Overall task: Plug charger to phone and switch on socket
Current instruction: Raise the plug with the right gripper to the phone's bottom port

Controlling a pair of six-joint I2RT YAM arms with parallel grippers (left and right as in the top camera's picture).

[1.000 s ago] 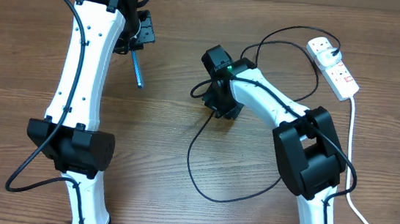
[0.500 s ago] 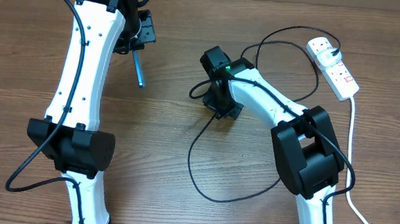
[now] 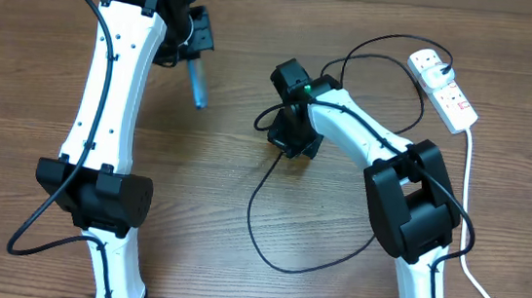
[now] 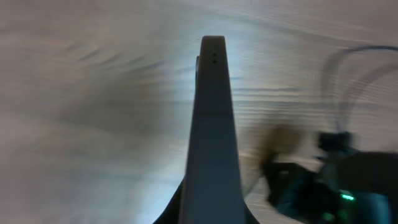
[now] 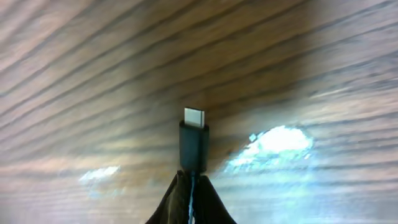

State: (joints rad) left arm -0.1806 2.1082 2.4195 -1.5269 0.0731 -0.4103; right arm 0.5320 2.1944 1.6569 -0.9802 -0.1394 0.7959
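Pinching charger [image 5: 193, 146] just behind USB-C tip with right gripper [image 5: 193, 179], tip bare, above wood table [image 5: 74, 74]. Clamping phone [image 4: 211, 118] edge-on in left gripper [image 3: 194, 44], narrow end outward. Step, by judgement: bringing tip to port. Next calls for lining both up, then straight push. Far right, socket [image 3: 443, 86] untouched. Versus earlier: phone swung, tilted toward right gripper; right gripper barely shifted.
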